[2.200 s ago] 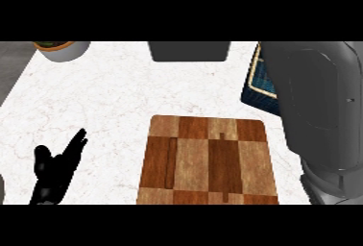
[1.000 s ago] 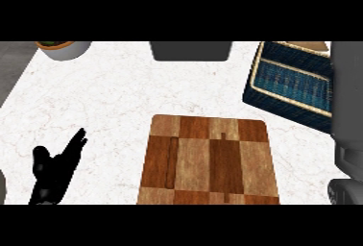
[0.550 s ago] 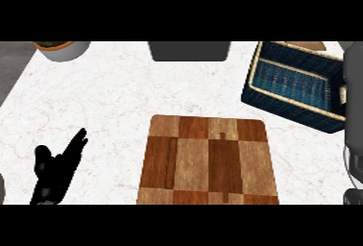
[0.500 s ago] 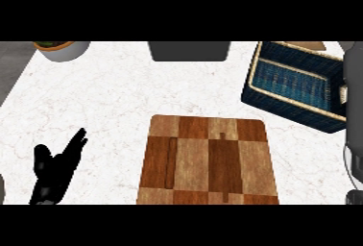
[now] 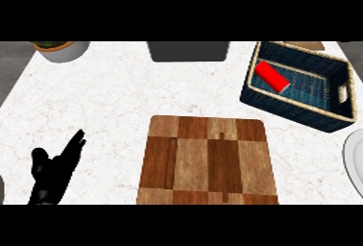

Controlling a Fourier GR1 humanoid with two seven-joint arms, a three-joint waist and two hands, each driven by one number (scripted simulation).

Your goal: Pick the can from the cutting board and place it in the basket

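Down at the lower left of the counter (image 5: 113,96), the robot's left hand (image 5: 51,175) rests open with its fingers straight and pointing up, holding nothing and touching none of the task's things. Just to the right of that hand lies the wooden cutting board (image 5: 205,161), its top bare. Farther right and beyond it, well apart from the hand, stands the dark blue basket (image 5: 291,111) with its pale woven rim. The red can (image 5: 272,76) lies on its side inside, against the basket's left half. The right hand is not in view. A pale curved shape (image 5: 356,156) cuts in at the right edge beside the board, and it cannot be told whether that is an arm or a plate. Far ahead of the left hand sit a plant pot (image 5: 60,48) and, to its right, a dark grey box (image 5: 188,50). With the can off the board and in the basket, the placing looks done, and what remains is judged to be clearing away. That is best done by keeping the right arm high and clear of the basket's rim, so nothing nudges the basket or tips the can, while the left hand keeps out of the way
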